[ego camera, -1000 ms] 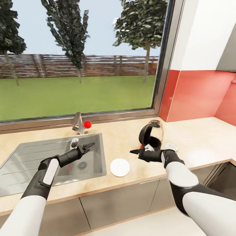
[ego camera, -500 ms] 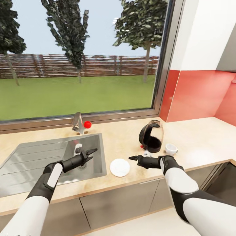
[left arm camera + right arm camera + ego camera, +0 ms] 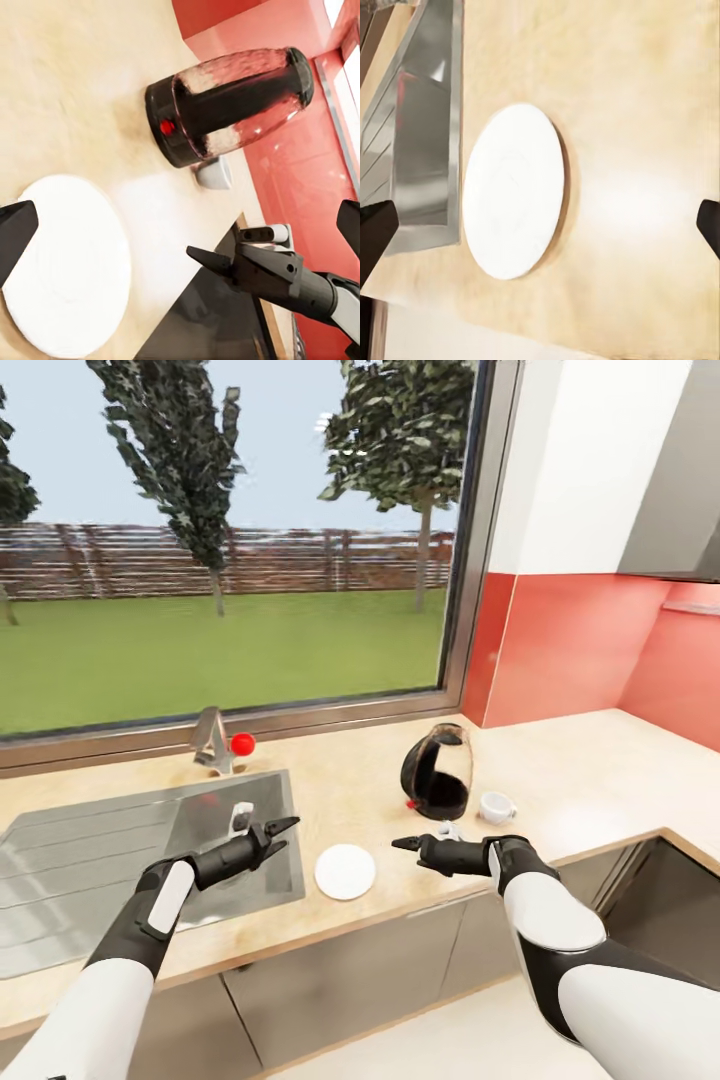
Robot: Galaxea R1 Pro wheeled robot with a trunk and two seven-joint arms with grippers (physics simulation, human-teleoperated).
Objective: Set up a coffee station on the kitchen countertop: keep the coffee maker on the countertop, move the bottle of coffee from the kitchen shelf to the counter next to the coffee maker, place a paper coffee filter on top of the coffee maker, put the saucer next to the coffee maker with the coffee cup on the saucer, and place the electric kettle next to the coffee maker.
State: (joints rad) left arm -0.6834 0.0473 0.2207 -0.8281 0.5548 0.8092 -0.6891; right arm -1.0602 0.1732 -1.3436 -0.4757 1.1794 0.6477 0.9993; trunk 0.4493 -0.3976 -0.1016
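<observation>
One wide window (image 3: 220, 610) logged behind the tabletop (image 3: 570, 780), lawn, fence and trees beyond; red wall panel (image 3: 570, 650) noted at the right corner. Steel sink (image 3: 100, 860) set into the tabletop on the robot's left, faucet (image 3: 212, 740) behind it with a red knob (image 3: 241, 743). Dark glass appliance (image 3: 437, 770) found upright on the tabletop right of the sink, clear body, black base and handle, red button low on the side; coffee maker or kettle, cannot tell which. Same appliance recorded in the left wrist view (image 3: 225, 101). Left tool (image 3: 278, 832) held over the right edge of the sink, fingers spread, gripping nothing; fingertips (image 3: 15, 229) well apart at the frame edges in the left wrist view. Right tool (image 3: 405, 843) held above the tabletop in front of the appliance, pointing toward the saucer, fingers likewise parted and gripping nothing; also picked up from the left wrist camera (image 3: 225, 262). White saucer (image 3: 345, 871) lying flat on the tabletop near the front edge, just right of the sink, between the two tools and touching neither; confirmed flat and bare in the right wrist view (image 3: 514, 191) and the left wrist view (image 3: 67, 262). White coffee cup (image 3: 493, 806) standing on the tabletop just beside the appliance on its right, well apart from the saucer; seen too against the appliance base (image 3: 214, 172).
</observation>
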